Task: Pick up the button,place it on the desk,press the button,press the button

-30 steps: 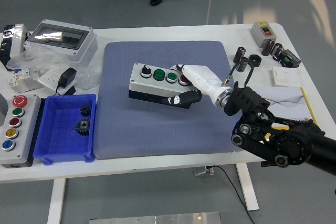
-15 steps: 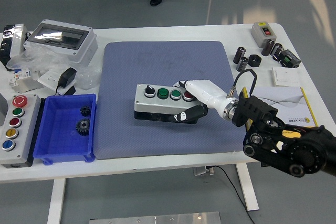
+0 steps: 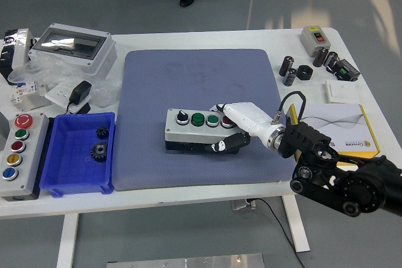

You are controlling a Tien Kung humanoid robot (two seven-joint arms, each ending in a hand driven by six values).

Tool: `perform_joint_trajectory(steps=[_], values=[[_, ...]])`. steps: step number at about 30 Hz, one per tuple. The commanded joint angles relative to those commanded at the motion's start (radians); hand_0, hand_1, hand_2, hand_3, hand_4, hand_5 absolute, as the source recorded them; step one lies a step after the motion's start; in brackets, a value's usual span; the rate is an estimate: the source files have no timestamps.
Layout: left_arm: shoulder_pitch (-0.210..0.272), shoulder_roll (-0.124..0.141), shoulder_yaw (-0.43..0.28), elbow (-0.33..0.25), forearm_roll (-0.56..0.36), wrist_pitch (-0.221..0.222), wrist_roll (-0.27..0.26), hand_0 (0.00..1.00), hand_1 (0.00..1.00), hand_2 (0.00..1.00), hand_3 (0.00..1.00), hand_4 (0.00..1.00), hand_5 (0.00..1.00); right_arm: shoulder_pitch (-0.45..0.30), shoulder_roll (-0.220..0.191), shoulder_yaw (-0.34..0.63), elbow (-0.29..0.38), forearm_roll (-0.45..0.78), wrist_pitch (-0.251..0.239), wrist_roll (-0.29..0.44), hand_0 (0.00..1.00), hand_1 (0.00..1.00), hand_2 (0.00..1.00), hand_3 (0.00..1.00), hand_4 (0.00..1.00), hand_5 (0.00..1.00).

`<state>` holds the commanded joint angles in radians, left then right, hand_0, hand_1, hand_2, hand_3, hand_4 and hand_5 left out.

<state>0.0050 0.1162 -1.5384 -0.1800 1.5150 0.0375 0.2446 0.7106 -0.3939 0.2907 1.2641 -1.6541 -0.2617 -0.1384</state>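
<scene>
A grey button box (image 3: 191, 131) with a black knob, two green buttons and a red button lies on the blue-grey mat (image 3: 201, 86), towards its front middle. My right hand (image 3: 233, 131) comes in from the lower right and is shut on the box's right end, its white shell over the top by the red button and a dark finger (image 3: 227, 145) along the front side. Whether the box rests fully on the mat cannot be told. The left arm is out of view.
A blue bin (image 3: 78, 155) with two gears and a second button box (image 3: 19, 149) stand at the left. A clear-lidded enclosure (image 3: 72, 45) and a charger (image 3: 78, 95) lie at the back left. Small cylinders (image 3: 289, 70), a switch box (image 3: 314, 37) and a booklet (image 3: 342, 127) are on the right.
My right hand has carried the button box from the mat's middle towards the front and lowered it, levelling it out. The arm has drawn back towards the near edge.
</scene>
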Motion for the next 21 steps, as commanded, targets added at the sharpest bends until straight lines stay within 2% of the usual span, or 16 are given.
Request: perform_joint_trajectory(steps=[1, 13, 14, 19, 20, 21], values=[[0.000, 0.000, 0.000, 0.000, 0.000, 0.000, 0.000, 0.619, 0.587, 0.566, 0.602, 0.549, 0.273, 0.001, 0.001, -0.003, -0.004, -0.003, 0.000, 0.000, 0.257, 0.367, 0.359, 0.411, 0.169, 0.002], [0.001, 0.003, 0.000, 0.000, 0.004, -0.002, 0.002, 0.619, 0.587, 0.566, 0.601, 0.547, 0.272, 0.009, 0.004, -0.014, -0.026, -0.003, 0.009, 0.003, 0.263, 0.392, 0.373, 0.428, 0.191, 0.002], [0.001, 0.003, -0.001, 0.000, 0.004, -0.002, 0.002, 0.619, 0.587, 0.566, 0.601, 0.546, 0.271, 0.008, 0.004, -0.012, -0.027, -0.002, 0.012, 0.001, 0.313, 0.447, 0.425, 0.469, 0.242, 0.002], [0.000, 0.003, 0.000, 0.000, 0.005, -0.003, 0.003, 0.619, 0.587, 0.566, 0.601, 0.546, 0.271, 0.005, 0.003, -0.003, -0.030, 0.013, 0.018, -0.002, 0.313, 0.447, 0.425, 0.469, 0.242, 0.002], [-0.001, 0.003, 0.000, 0.000, 0.005, -0.004, 0.003, 0.619, 0.587, 0.566, 0.601, 0.546, 0.270, 0.004, 0.002, -0.001, -0.030, 0.017, 0.019, -0.002, 0.364, 0.493, 0.473, 0.498, 0.270, 0.002], [-0.001, 0.003, 0.000, 0.000, 0.005, -0.004, 0.003, 0.619, 0.587, 0.566, 0.601, 0.546, 0.270, 0.004, 0.002, 0.001, -0.030, 0.022, 0.019, -0.002, 0.364, 0.493, 0.473, 0.498, 0.270, 0.002]])
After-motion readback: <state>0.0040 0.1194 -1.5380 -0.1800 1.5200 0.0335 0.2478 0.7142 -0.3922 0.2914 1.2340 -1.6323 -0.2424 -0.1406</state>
